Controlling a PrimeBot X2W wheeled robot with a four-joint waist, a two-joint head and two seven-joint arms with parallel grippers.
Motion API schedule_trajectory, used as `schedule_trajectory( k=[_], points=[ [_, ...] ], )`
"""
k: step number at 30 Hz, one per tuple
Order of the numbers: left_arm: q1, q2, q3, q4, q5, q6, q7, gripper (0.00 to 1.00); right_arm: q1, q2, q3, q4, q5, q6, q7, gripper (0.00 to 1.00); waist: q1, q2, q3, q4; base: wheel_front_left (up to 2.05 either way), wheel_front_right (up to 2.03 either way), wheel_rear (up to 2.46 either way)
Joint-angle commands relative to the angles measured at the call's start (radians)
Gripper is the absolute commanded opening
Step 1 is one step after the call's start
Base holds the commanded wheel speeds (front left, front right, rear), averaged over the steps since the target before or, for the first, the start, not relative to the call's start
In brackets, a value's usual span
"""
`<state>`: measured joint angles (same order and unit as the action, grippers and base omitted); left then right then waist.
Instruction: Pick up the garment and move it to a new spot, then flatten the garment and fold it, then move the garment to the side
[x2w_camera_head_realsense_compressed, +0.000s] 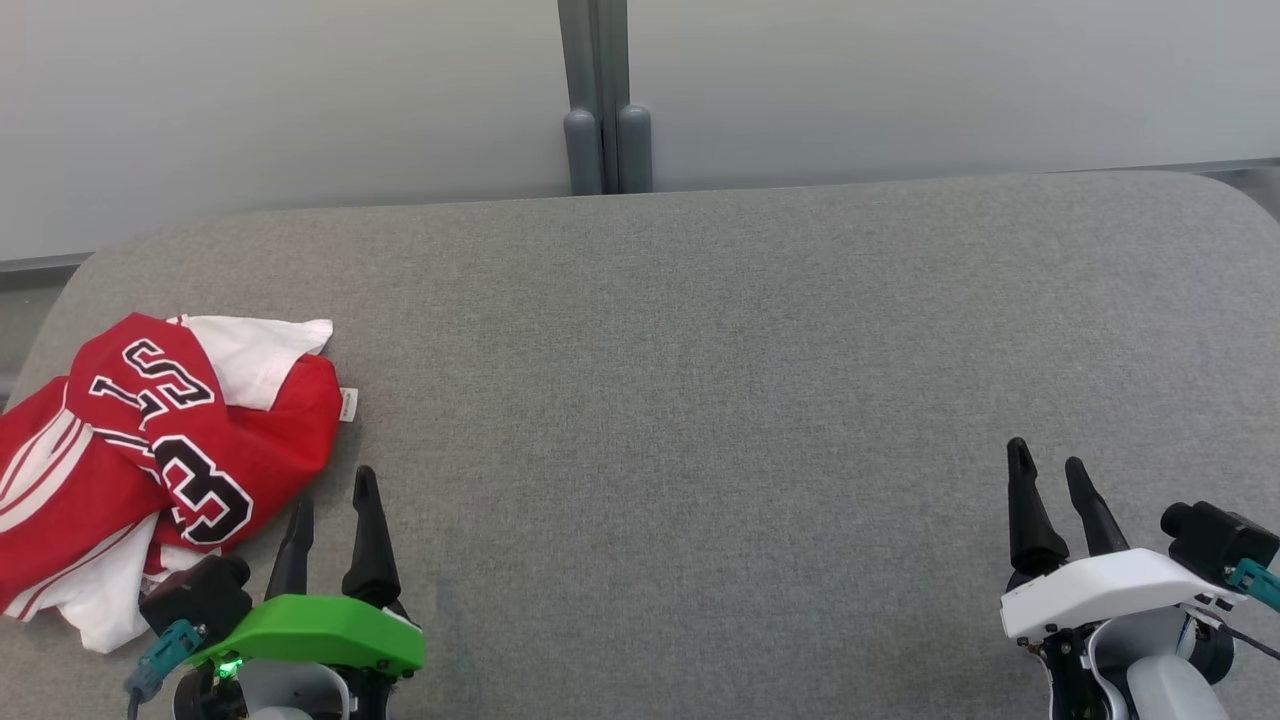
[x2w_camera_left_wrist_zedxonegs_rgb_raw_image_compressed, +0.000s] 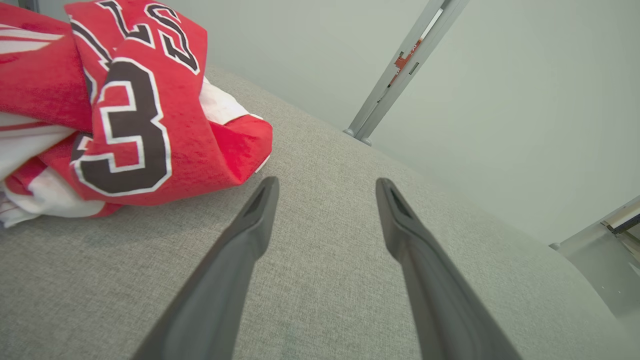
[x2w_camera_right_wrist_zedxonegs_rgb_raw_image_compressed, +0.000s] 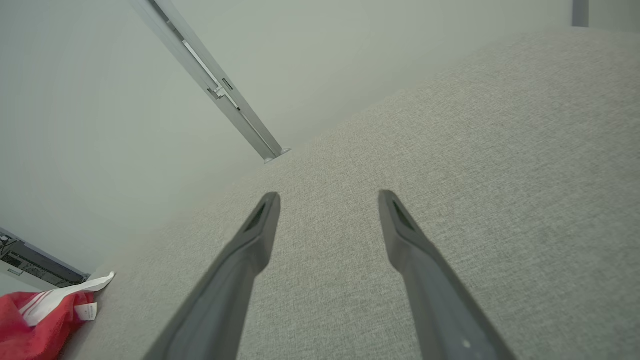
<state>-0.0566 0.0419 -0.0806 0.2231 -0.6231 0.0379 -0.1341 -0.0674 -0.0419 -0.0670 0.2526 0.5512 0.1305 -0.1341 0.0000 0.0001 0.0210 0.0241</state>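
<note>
You're working over a broad grey bench (x2w_camera_head_realsense_compressed: 700, 350), and the crumpled red-and-white garment (x2w_camera_head_realsense_compressed: 150, 460) is heaped on it, partly over its left edge. Your left end effector (x2w_camera_head_realsense_compressed: 333, 490) sits just beside the garment, fingers spread and empty. Your right end effector (x2w_camera_head_realsense_compressed: 1046, 455), equally spread and empty, is well apart from the garment. If you pinch only one loose layer, the heap will likely drag or slip off that edge.
</note>
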Motion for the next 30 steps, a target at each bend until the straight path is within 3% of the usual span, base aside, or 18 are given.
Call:
schedule_trajectory(
  k=[1, 30],
  points=[
    [-0.020, 0.007, -0.005, -0.011, 0.031, 0.006, -0.012, 1.00, -0.020, -0.006, 0.004, -0.008, -0.032, 0.000, -0.011, 1.00, 0.0000, -0.0001, 0.000, 0.001, 0.00, 0.00, 0.00],
    [0.011, 0.010, -0.042, 0.047, 0.291, 0.001, -0.078, 1.00, 0.018, -0.009, 0.034, 0.041, -0.311, 0.000, -0.079, 1.00, 0.0000, -0.0001, -0.027, 0.020, 0.00, 0.00, 0.00]
  ],
)
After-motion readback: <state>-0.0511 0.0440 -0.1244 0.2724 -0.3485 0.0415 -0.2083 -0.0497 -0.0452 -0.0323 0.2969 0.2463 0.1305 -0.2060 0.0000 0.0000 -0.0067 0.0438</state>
